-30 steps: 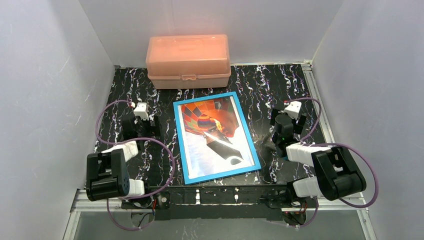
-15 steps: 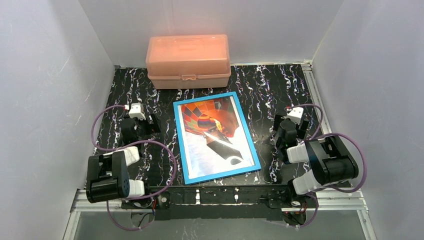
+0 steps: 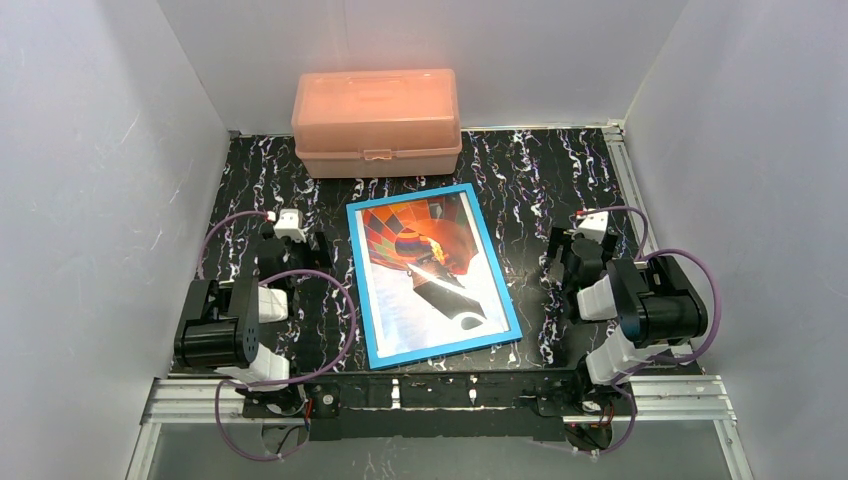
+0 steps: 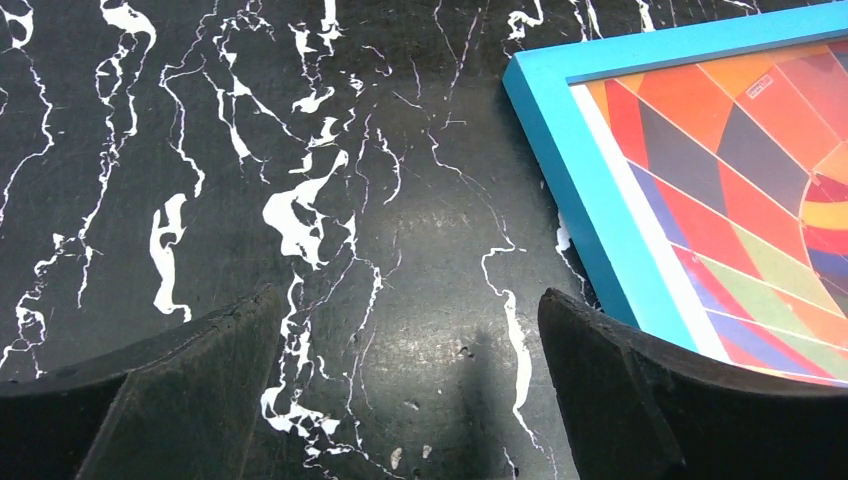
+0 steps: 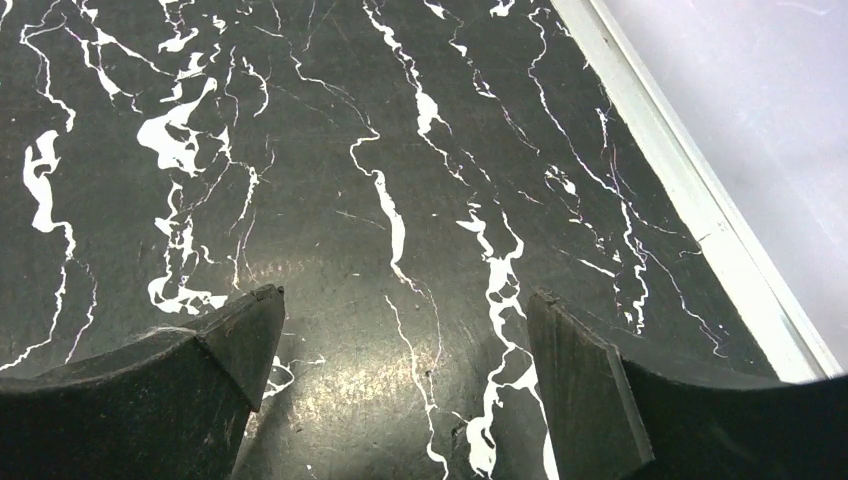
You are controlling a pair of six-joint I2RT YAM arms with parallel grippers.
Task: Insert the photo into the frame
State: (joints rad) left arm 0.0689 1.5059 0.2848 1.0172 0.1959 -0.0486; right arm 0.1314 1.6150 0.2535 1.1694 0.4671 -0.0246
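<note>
The blue frame [image 3: 356, 268] lies flat, front up, in the middle of the black marbled table. The balloon photo [image 3: 425, 265] shows inside its blue border. The frame's far left corner and the photo [image 4: 740, 170] also show in the left wrist view. My left gripper [image 3: 296, 255] is open and empty, just left of the frame and not touching it. Its fingers [image 4: 180, 390] hover over bare table. My right gripper [image 3: 572, 258] is open and empty, right of the frame, over bare table [image 5: 400, 230].
A salmon-pink plastic box [image 3: 376, 122] stands shut at the back, behind the frame. White walls enclose the table on three sides. A metal rail [image 5: 690, 200] runs along the table's right edge, close to my right gripper.
Both arms have moved a little. The right gripper came down, closer to the table. The frame and photo have not moved.
</note>
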